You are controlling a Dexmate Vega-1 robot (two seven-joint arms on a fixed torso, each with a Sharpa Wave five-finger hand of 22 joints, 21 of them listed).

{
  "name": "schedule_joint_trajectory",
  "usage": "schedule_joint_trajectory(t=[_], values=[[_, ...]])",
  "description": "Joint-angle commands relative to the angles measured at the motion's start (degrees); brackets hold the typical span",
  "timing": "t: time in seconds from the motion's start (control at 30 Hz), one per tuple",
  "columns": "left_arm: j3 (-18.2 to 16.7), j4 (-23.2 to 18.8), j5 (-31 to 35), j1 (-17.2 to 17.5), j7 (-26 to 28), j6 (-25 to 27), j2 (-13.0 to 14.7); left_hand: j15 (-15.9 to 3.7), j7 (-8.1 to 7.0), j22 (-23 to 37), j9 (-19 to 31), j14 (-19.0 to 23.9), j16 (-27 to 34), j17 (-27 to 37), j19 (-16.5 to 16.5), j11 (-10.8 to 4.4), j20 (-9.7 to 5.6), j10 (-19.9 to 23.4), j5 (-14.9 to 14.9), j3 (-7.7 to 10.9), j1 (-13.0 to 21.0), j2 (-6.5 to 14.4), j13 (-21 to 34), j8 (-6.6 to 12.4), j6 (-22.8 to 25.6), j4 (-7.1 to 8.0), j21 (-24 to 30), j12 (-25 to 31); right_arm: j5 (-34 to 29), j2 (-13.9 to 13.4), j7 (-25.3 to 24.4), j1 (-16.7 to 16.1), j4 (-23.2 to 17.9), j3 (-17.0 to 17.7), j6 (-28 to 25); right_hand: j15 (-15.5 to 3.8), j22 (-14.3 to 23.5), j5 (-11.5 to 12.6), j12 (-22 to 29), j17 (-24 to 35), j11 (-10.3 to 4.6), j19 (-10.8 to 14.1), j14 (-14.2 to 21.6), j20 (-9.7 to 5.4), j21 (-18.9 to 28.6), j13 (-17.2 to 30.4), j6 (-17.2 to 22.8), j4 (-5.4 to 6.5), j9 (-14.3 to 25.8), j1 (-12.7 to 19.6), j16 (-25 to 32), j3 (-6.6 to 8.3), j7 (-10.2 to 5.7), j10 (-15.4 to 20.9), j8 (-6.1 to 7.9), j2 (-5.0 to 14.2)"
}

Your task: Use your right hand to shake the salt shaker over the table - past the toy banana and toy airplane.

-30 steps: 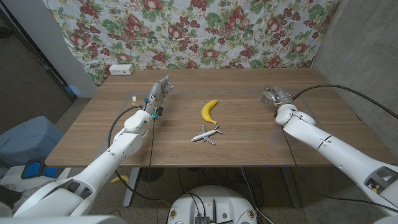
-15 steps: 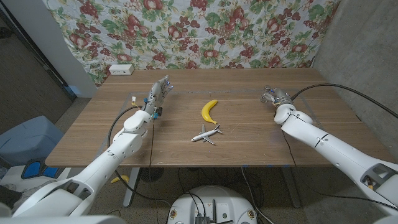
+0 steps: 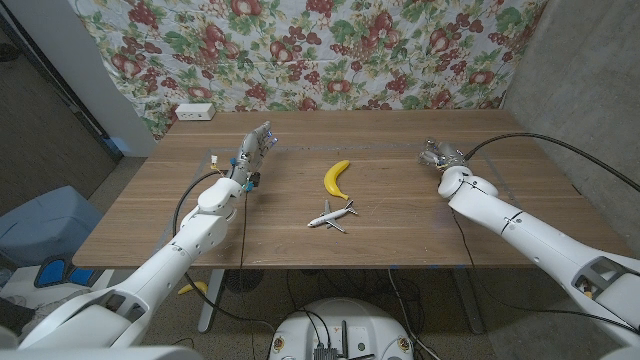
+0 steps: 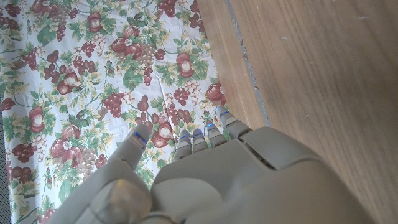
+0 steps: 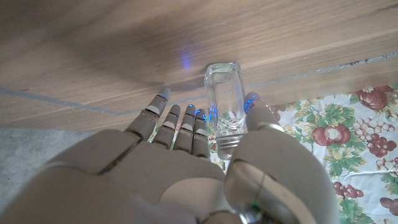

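Well right of the toy banana (image 3: 337,178) and toy airplane (image 3: 331,215), the right hand (image 3: 440,155) has thumb and fingers around the glass salt shaker (image 5: 224,106); the left hand (image 3: 256,148) holds nothing, fingers apart.

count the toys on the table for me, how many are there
2. A yellow banana lies near the middle of the table, and a small white airplane sits just in front of it, toward the robot. Nothing seems to hide more.

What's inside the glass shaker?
The shaker between the right hand's fingers looks clear, showing wood through it; no salt is visible. Its lower end is hidden by the hand.
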Motion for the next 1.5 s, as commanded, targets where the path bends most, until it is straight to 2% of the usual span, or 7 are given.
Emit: schedule_joint_trajectory(t=[0.03,0.4,0.47,0.73,0.93,1.03,1.5], values=[[0.0,0.4,-0.1,-0.3,-0.2,0.1,0.0,-1.96,-0.2,0.2,0.2,0.0,0.2,0.3,0.5,-0.13,0.05,0.3,0.3,0.17,-0.4,3.7,0.2,0.25,0.5,-0.4,0.0,0.2,-0.7,0.8,-0.4,0.8,1.5,-0.7,0.6,-0.42,0.1,-0.2,0.8,0.4,-0.48,1.2,1.9,-0.12,0.6,0.3,1.3,0.32,0.2,1.4,0.8,0.42,-0.56,1.4,0.96,0.69],[0.0,1.0,-0.2,-0.5,-0.5,0.2,-0.1,-2.01,-0.19,0.2,0.2,0.0,0.3,0.4,0.5,-0.15,0.08,0.3,0.3,0.16,-0.5,3.7,0.2,0.27,0.6,-0.32,0.0,0.1,-3.1,1.8,-2.0,1.7,2.0,-2.2,-2.3,-6.48,0.5,-0.7,3.8,4.2,-2.41,5.7,11.7,-1.88,1.9,2.1,8.9,0.6,0.4,5.7,7.2,-0.73,-2.87,9.4,3.16,2.39],[-0.1,1.1,-0.3,-0.5,-0.4,0.2,-0.1,-2.01,-0.24,0.2,0.2,0.0,0.3,0.4,0.5,-0.16,0.09,0.3,0.3,0.17,-0.5,3.7,0.2,0.27,0.6,-0.32,0.0,0.1,-3.5,2.0,-2.1,1.9,2.3,-2.6,-2.9,-7.03,0.5,-0.8,4.6,5.1,-1.66,6.1,12.9,-2.11,1.9,2.7,10.3,0.58,0.4,6.6,8.4,-1.06,-2.92,11.1,3.53,2.55],[-0.2,1.1,-0.4,-0.5,-0.5,0.2,0.0,-2.0,-0.31,0.2,0.2,0.0,0.2,0.3,0.6,-0.16,0.14,0.3,0.3,0.21,-0.5,3.7,0.2,0.28,0.7,-0.35,0.0,0.1,-5.0,3.1,-5.0,1.9,3.2,-2.8,-3.0,-10.85,1.4,-1.0,12.8,19.4,-4.21,10.3,20.3,-5.08,4.5,10.9,24.1,0.89,1.0,13.8,23.0,-4.94,-5.13,24.2,7.99,4.98],[-0.1,1.5,-0.5,-0.7,-0.8,0.1,-0.1,-2.03,-0.3,0.2,0.2,0.0,0.2,0.3,0.5,-0.22,0.1,0.3,0.3,0.23,-0.5,3.7,0.2,0.25,0.7,-0.38,-0.1,0.1,-5.1,3.3,-6.4,1.2,3.2,-2.1,-1.8,-11.18,1.8,-0.9,18.9,23.8,-4.69,12.1,25.5,-6.46,6.2,15.1,32.7,1.56,2.1,15.8,26.8,-4.49,-4.6,33.1,11.91,6.48],[-0.1,1.7,-0.5,-0.8,-1.0,0.1,-0.1,-2.02,-0.34,0.2,0.2,0.0,0.2,0.3,0.5,-0.18,0.11,0.3,0.3,0.24,-0.5,3.7,0.2,0.26,0.7,-0.4,-0.1,0.1,-5.2,3.4,-7.2,0.7,3.1,-1.8,-1.4,-11.24,2.0,-0.9,20.6,24.8,-4.75,12.2,27.0,-6.37,6.6,16.3,34.1,1.52,2.6,16.4,27.6,-4.3,-4.17,35.2,12.8,6.54],[-0.1,1.8,-0.5,-0.8,-1.2,-0.2,-0.1,-1.98,-0.36,0.2,0.2,0.0,0.2,0.3,0.5,-0.2,0.16,0.3,0.3,0.22,-0.5,3.7,0.2,0.24,0.7,-0.44,-0.1,0.1,-6.2,4.3,-11.6,-1.0,2.1,-0.4,-1.3,-11.55,2.4,-0.9,24.9,27.5,-5.68,13.5,31.3,-7.18,8.3,20.6,36.9,1.57,4.5,17.7,29.2,-3.88,-3.21,37.8,15.16,6.39]])
